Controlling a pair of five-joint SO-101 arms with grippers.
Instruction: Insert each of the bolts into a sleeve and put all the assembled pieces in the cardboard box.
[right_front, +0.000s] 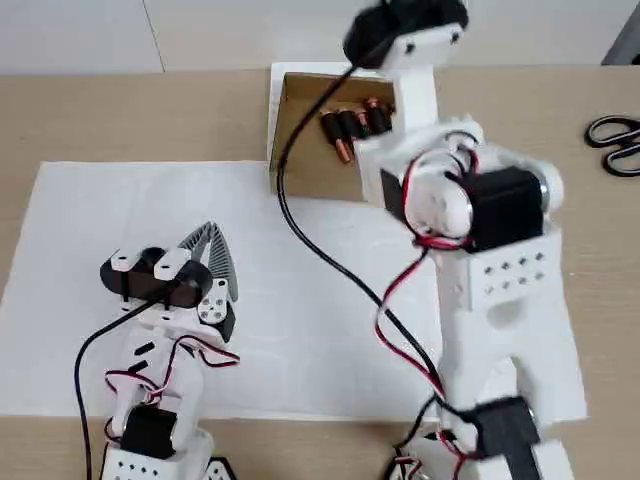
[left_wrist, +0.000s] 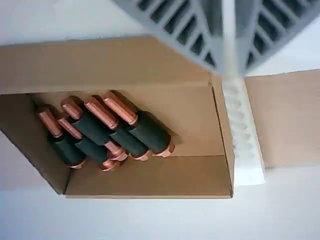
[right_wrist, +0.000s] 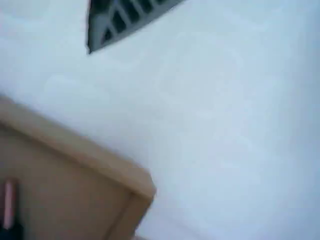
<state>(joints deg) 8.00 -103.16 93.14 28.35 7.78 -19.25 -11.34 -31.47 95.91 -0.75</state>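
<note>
The cardboard box (right_front: 300, 160) stands at the far edge of the white sheet. Several assembled pieces (right_front: 350, 125), copper bolts in dark sleeves, lie side by side in it. From the left wrist view they (left_wrist: 107, 132) rest in one corner of the box (left_wrist: 150, 180). My left gripper (right_front: 210, 235) is low over the sheet, well short of the box and pointing at it, shut with nothing in it; its grey ribbed fingertips (left_wrist: 215, 60) meet. My right arm (right_front: 470, 200) stretches over the box, its wrist above the far rim. A grey ribbed part of my right gripper (right_wrist: 125, 20) shows clear of the box's corner (right_wrist: 100, 170).
A white paper sheet (right_front: 300, 300) covers the middle of the wooden table. A black cable (right_front: 330, 260) runs across it from the box towards the right arm's base. Black scissors (right_front: 615, 140) lie at the far right edge.
</note>
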